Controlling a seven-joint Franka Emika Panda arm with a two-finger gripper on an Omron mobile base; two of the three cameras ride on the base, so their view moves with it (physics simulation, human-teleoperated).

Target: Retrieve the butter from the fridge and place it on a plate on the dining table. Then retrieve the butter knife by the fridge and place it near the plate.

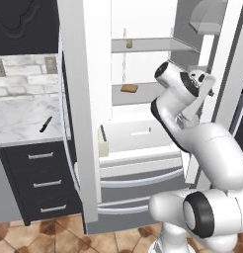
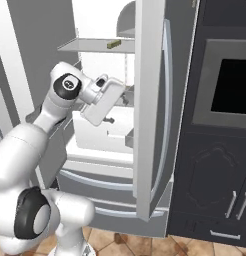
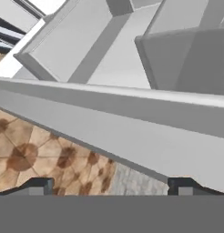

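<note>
The fridge [image 1: 79, 99] stands with both doors swung open, white inside. The butter [image 1: 129, 44], a small pale yellow-green stick, lies on the upper shelf, also seen as the butter [image 2: 113, 44] from the right. My gripper [image 2: 119, 109] hangs in front of the lower shelves beside the right fridge door [image 2: 147, 100], well below the butter. In the hand view my gripper [image 3: 111, 185] is open with nothing between its tips, facing a door edge and the floor. The butter knife [image 1: 46, 124] lies on the marble counter left of the fridge.
A flat brown slab [image 1: 129, 88] lies on the middle shelf. A pale carton [image 1: 102, 147] sits in the left door's bin. Dark drawers [image 1: 42, 183] stand under the counter on the left. A dark oven cabinet [image 2: 225, 90] flanks the fridge's right side.
</note>
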